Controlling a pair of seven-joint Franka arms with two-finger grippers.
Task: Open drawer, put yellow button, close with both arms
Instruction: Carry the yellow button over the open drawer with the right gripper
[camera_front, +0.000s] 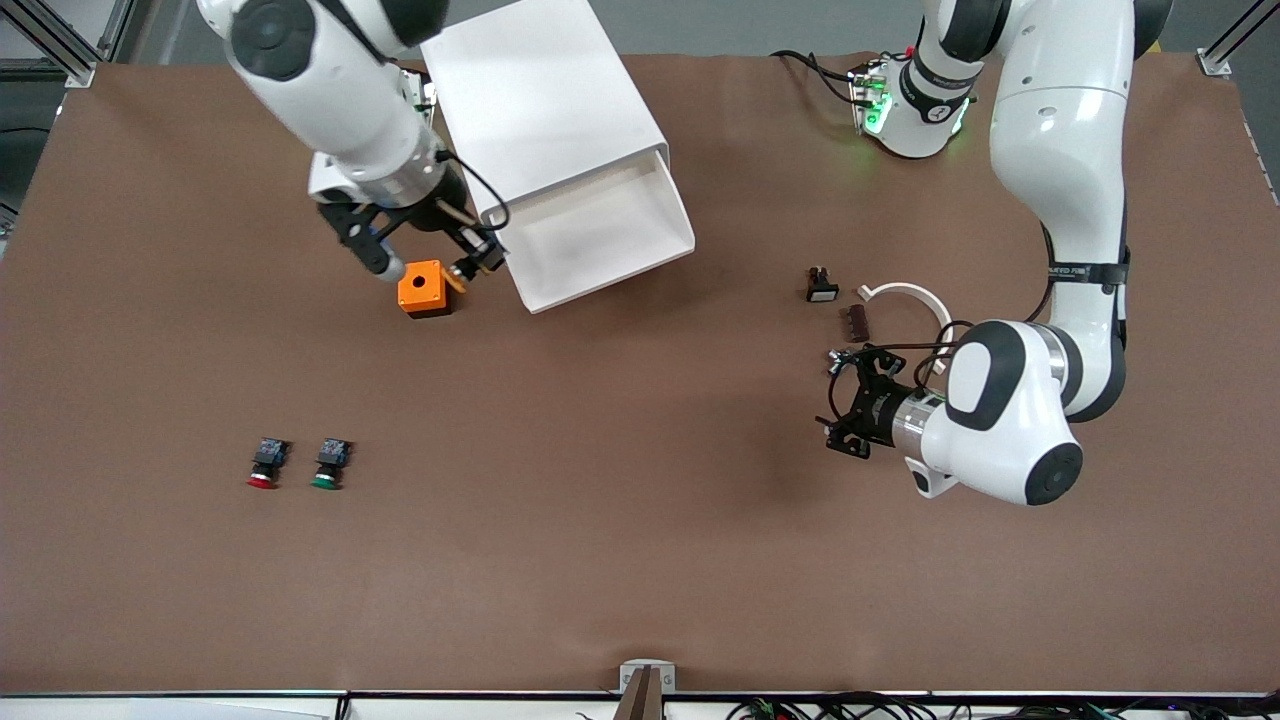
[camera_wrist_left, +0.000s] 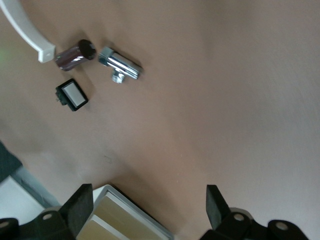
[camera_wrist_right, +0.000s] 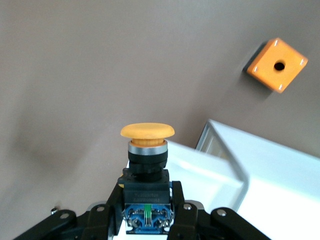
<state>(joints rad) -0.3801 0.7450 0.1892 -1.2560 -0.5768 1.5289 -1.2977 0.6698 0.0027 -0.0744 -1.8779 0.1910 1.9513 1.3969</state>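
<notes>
The white cabinet (camera_front: 540, 100) lies at the robots' edge of the table, and its uppermost drawer (camera_front: 600, 240) is pulled out and looks empty. My right gripper (camera_front: 470, 262) is shut on the yellow button (camera_front: 458, 278) and holds it in the air over the drawer's corner beside an orange box (camera_front: 425, 288). In the right wrist view the gripper (camera_wrist_right: 146, 196) clamps the button's black-and-blue body, with the yellow cap (camera_wrist_right: 147, 131) pointing away and the drawer's white wall (camera_wrist_right: 240, 170) under it. My left gripper (camera_front: 838, 400) is open and empty, well above the table toward the left arm's end. Its fingers (camera_wrist_left: 80, 205) frame a corner of the cabinet's cream front (camera_wrist_left: 120, 220).
A red-capped button (camera_front: 263, 466) and a green-capped one (camera_front: 328, 464) stand nearer the front camera, toward the right arm's end. A black square switch (camera_front: 822, 286), a brown cylinder (camera_front: 856, 322), a white arc (camera_front: 912, 296) and a chrome fitting (camera_wrist_left: 120, 65) lie by the left gripper.
</notes>
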